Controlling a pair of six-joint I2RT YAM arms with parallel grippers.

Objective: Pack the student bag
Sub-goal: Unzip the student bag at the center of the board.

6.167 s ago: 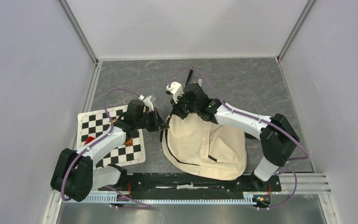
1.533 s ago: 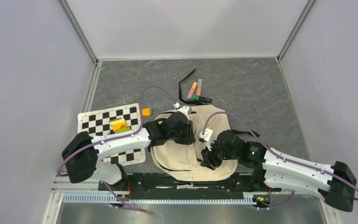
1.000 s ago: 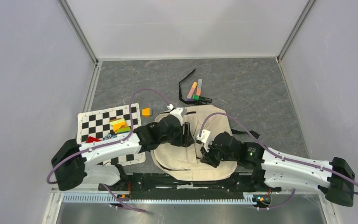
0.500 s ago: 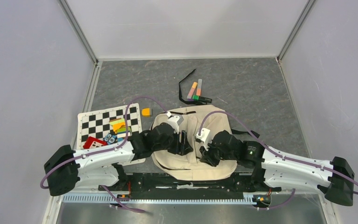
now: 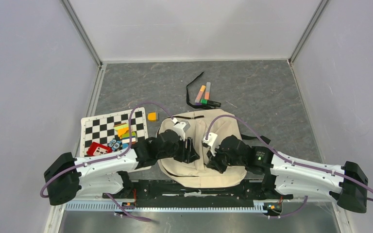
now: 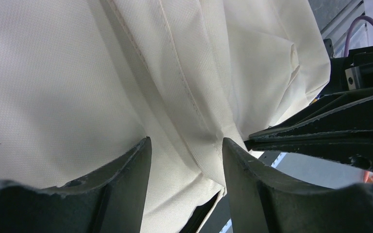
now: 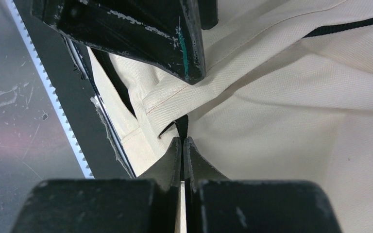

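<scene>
Cream fabric of the student bag [image 7: 281, 111] puckers where the right jaws pinch a black tab, probably to lift the opening; the left jaws, spread, straddle a fold.

Cream fabric student bag [image 5: 227, 127], black-trimmed, flat and creased on the grey table [image 5: 272, 92], by its near edge.

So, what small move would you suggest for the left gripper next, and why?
Probably close the left gripper on the raised seam fold of the student bag: its jaws stand open astride that fold, while the right gripper, shut, seems to pinch a black tab just beside it.
</scene>
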